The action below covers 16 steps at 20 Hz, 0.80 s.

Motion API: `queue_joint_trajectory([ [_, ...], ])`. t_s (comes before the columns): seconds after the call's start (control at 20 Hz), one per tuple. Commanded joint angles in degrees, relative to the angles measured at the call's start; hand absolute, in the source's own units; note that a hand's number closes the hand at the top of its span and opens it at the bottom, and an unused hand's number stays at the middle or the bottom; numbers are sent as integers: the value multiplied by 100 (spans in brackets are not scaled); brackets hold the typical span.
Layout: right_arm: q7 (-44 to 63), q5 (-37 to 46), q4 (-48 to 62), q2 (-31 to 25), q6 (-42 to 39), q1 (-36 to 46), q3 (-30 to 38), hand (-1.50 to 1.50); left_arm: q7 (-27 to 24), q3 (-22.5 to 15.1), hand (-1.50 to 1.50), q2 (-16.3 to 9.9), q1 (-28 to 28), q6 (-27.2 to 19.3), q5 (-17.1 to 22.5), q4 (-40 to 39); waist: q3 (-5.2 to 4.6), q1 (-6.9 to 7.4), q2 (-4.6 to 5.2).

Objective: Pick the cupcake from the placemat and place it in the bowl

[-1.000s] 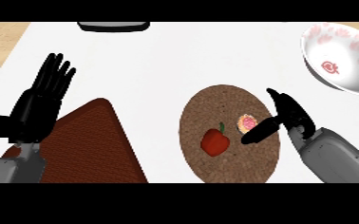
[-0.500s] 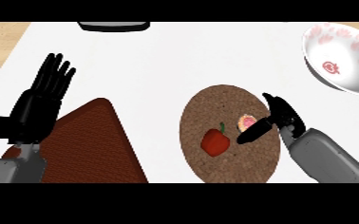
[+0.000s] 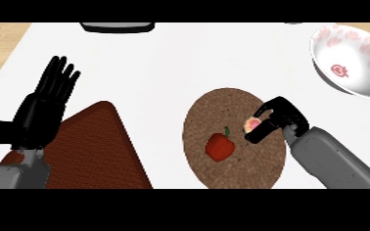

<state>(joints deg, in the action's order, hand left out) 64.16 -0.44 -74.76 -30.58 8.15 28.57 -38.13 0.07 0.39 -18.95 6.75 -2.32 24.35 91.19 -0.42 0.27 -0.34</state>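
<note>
The worktop (image 3: pixel 180 63) is plain white, with a strip of pale wood showing along its upper left edge; a round brown placemat (image 3: pixel 233 171) lies right of centre, carrying a red pepper with a green stem (image 3: pixel 220 146) and, just beside it towards the right rim, the pink-topped cupcake (image 3: pixel 252 125); the right hand (image 3: pixel 278 120) curls round the cupcake, thumb and fingers closing on it where it sits on the mat; the white bowl (image 3: pixel 339 58) (patterned in red) stands well apart at the upper right; the left hand (image 3: pixel 43 110) rests open at the left, fingers up, beside a dark red-brown board (image 3: pixel 94 151); a dark object (image 3: pixel 115 27) sits at the far edge
</note>
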Motion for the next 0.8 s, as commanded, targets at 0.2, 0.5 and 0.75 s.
queue_joint_trajectory([
  [0.2,-152,348,-23,-111,-996,189,42,150,-62,-33,0,173,-209,65,-180,125,41,-2,26],
  [0.5,-3276,1016,-335,-1341,-1481,111,-381,150,-31,-15,0,183,-138,49,-130,70,51,2,37],
  [0.75,-4485,1609,-79,-1775,-923,-323,-2,150,103,51,0,127,-99,90,-177,89,46,-35,31],
])
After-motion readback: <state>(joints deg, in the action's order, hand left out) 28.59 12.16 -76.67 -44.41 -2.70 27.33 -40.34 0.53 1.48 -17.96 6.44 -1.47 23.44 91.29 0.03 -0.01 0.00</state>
